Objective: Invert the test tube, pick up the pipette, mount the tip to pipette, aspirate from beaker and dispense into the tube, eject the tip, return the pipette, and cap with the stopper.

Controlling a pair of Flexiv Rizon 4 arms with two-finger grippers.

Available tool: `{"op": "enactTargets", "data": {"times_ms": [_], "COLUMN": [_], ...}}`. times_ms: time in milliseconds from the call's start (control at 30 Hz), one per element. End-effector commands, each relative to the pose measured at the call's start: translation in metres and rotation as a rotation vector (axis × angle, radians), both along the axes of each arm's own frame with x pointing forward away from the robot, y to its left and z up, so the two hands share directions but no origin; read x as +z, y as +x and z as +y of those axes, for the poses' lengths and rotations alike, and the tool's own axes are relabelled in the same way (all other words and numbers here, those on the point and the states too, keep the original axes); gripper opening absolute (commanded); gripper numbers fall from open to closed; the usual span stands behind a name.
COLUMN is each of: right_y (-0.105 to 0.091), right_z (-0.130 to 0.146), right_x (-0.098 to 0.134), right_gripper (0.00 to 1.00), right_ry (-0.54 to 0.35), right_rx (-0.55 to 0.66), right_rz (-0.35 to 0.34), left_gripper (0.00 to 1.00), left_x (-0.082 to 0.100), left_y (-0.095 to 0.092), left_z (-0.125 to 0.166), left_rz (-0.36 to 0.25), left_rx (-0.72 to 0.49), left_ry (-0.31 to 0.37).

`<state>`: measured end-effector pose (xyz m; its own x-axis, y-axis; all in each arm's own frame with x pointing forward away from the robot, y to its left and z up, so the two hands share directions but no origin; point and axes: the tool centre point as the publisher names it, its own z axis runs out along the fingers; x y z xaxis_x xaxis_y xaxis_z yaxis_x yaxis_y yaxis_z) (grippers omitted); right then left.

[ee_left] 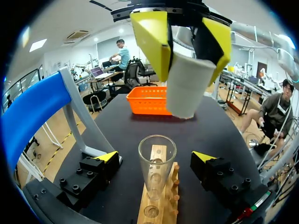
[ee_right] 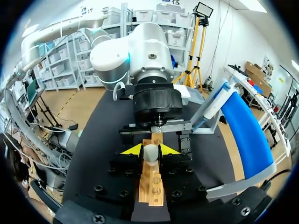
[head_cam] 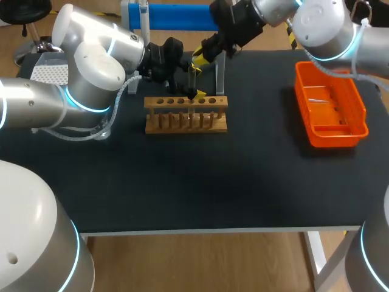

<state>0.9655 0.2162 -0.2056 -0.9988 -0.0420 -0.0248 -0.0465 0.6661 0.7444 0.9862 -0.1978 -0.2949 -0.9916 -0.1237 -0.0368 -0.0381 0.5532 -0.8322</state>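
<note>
Light wooden rack (ee_left: 161, 211) lies closest, carrying the clear glass test tube (ee_left: 157, 163) upright, mouth up. Left gripper (ee_left: 156, 157) stands spread, its fingers either side of the tube and not touching it. Right gripper (ee_right: 150, 149) pinches the white cylindrical stopper (ee_left: 189, 88) above the tube's mouth, seemingly a little beyond it. Capping likely needs a small shift, then a straight descent along the tube's vertical axis.

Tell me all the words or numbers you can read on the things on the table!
None: no words, numbers or signs can be read on the wooden rack, the test tube, the white stopper, the orange tray or the blue stand.
</note>
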Motion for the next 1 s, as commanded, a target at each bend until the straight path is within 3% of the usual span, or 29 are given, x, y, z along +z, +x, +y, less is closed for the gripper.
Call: {"op": "enactTargets", "data": {"times_ms": [33, 1000], "right_y": [0.001, 0.002], "right_z": [0.004, 0.005], "right_x": [-0.003, -0.022], "right_gripper": [0.0, 0.0], "right_ry": [-0.004, -0.022], "right_rx": [0.004, -0.005], "right_rz": [0.004, 0.01], "left_gripper": [1.0, 1.0], "left_x": [0.0, 0.0], "left_y": [0.0, 0.0], "left_z": [0.0, 0.0], "left_rz": [0.002, 0.002], "left_rx": [-0.001, -0.001], "left_ry": [0.001, 0.001]}}
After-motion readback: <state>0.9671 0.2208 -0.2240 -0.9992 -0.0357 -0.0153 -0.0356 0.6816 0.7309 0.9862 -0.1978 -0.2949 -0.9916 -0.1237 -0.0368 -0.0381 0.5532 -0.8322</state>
